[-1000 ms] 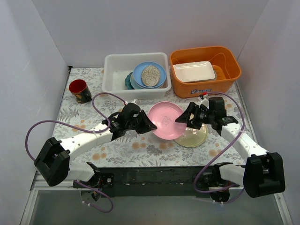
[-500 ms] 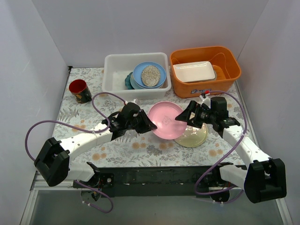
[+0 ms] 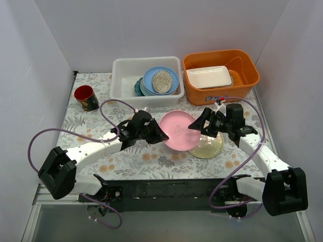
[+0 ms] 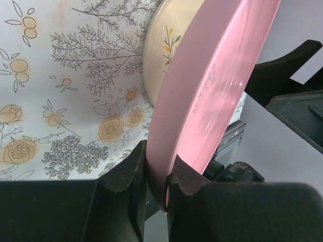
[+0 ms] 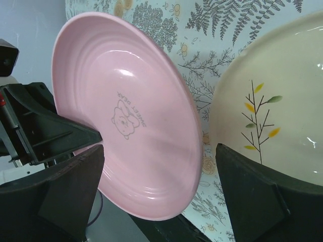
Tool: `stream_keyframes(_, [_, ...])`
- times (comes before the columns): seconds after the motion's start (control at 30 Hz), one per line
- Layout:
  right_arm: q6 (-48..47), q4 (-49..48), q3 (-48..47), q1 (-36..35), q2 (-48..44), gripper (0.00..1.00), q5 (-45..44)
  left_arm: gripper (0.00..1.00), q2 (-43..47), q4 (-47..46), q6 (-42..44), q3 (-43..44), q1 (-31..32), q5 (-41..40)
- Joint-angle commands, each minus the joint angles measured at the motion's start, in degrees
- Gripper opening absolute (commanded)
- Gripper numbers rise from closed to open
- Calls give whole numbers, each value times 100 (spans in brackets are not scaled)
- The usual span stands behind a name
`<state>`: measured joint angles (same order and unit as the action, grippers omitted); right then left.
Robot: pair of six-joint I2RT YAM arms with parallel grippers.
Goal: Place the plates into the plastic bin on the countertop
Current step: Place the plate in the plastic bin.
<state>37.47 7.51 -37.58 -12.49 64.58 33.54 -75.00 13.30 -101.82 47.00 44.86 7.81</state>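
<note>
Above the middle of the counter point(image 3: 151, 160), the pink plate point(image 3: 177, 130) hangs tilted, just over the cream leaf-patterned plate point(image 3: 211, 147), which lies flat. At its left rim the left tool point(image 3: 161, 137) pinches it, jaws nearly closed on the edge; the right tool point(image 3: 197, 126) stands wide open at the opposite rim, holding nothing. With only an edge grip, the carry to the plastic bin point(image 3: 120, 83) behind calls for a slow swing that clears its near wall before lowering. The left arm stretches low and forward, and the right arm bends inward.
</note>
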Motion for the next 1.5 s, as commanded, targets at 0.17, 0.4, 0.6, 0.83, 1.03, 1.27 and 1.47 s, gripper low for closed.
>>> stream_keyframes(0.17, [50, -417, 102, -16, -94, 98, 74, 0, -436, 67, 294, 766, -126, 45])
stream_keyframes(0.4, [-3, -355, 85, -17, -165, 98, 30, 0, -524, 173, 487, 1064, -583, 176])
stream_keyframes(0.6, [-21, -382, 84, -17, -165, 98, 39, 0, -849, 383, 900, 1626, -1233, 405])
stream_keyframes(0.83, [-179, -241, -21, -8, 11, 98, 30, 0, -1842, 911, 1419, 3041, -1857, 607])
stream_keyframes(1.03, [-214, -242, -12, -8, 90, 98, 30, 0, -2606, 1043, 1516, 4017, -2235, 757])
stream_keyframes(1.27, [-267, -197, -3, 10, 143, 98, -32, 0, -3608, 1289, 1595, 5353, -2596, 950])
stream_keyframes(1.47, [-319, -171, -38, 45, 178, 98, -32, 0, -4408, 1764, 1613, 6619, -2763, 853])
